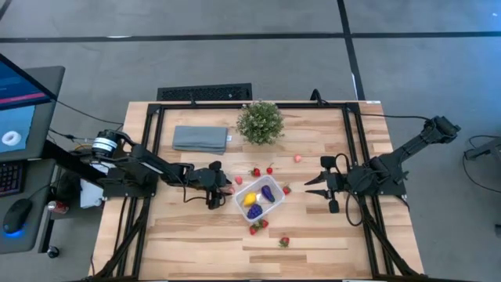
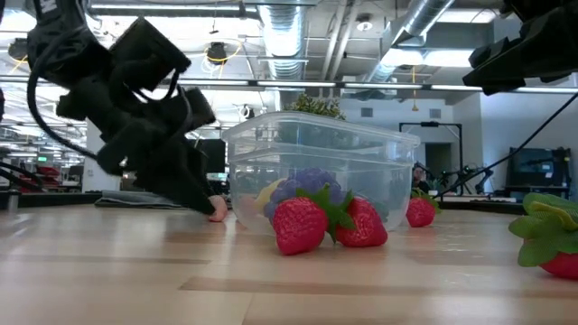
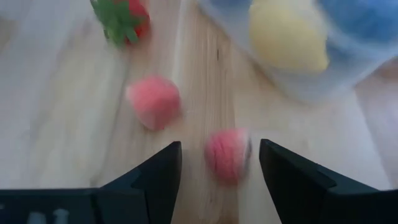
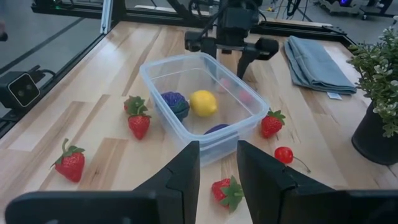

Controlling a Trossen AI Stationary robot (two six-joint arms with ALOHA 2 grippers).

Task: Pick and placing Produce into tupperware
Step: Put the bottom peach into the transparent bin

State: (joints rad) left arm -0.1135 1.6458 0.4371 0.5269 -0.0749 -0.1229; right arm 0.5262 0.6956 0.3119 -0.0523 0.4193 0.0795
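Packing status: yellow piece (image 1: 250, 199) and two purple pieces (image 1: 268, 193) in the tupperware (image 1: 275, 203).
Left end effector (image 3: 217, 163): at tupperware's 9 o'clock, open around a pink piece (image 3: 227, 154).
Right end effector (image 4: 217, 168): partly open, empty.
Left: strawberries (image 2: 299, 225) on tabletop (image 1: 313, 235).

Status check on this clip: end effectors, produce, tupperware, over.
Left end effector open, straddling a pink piece beside the tupperware. Right end effector partly open, waiting. Lemon already boxed. Nothing blocking.

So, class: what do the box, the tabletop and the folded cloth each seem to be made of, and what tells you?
Box: likely thin plastic, clear and slightly whitish; the yellow piece shows through its wall.
Tabletop: apparently wood, pale and smooth, with visible grain and plank seams.
Folded cloth: probably woven fabric, matte grey-blue, lying in soft folds.
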